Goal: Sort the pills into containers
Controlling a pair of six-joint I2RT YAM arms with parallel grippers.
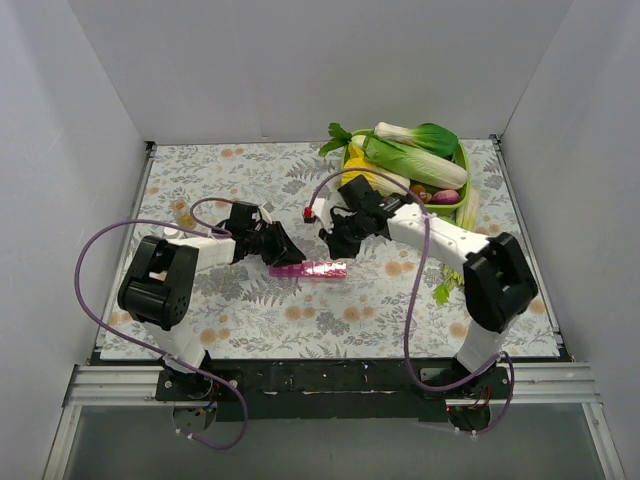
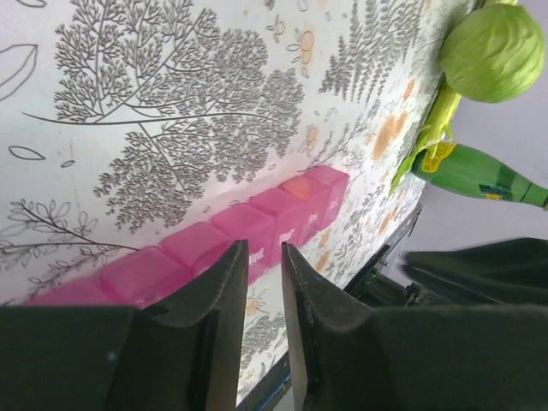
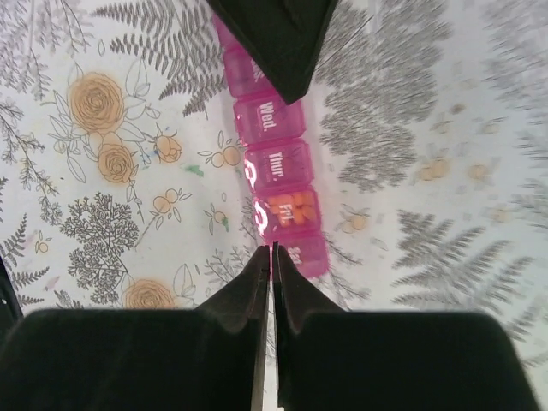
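Two grippers are held over the translucent pink plastic pill-organizer strip (image 1: 310,270): left gripper (image 2: 264,248) narrowly parted, right gripper (image 3: 271,250) clenched empty at its right end.

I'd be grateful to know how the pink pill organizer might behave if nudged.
The pill organizer looks like moulded plastic, probably stiff. Lying flat on the table, it should slide or pivot, not tip. Small translucent compartments suggest it is light.

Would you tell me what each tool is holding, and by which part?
The left tool, slightly open over the pill box, holds nothing. The right tool is shut at the box's edge; it holds nothing either.
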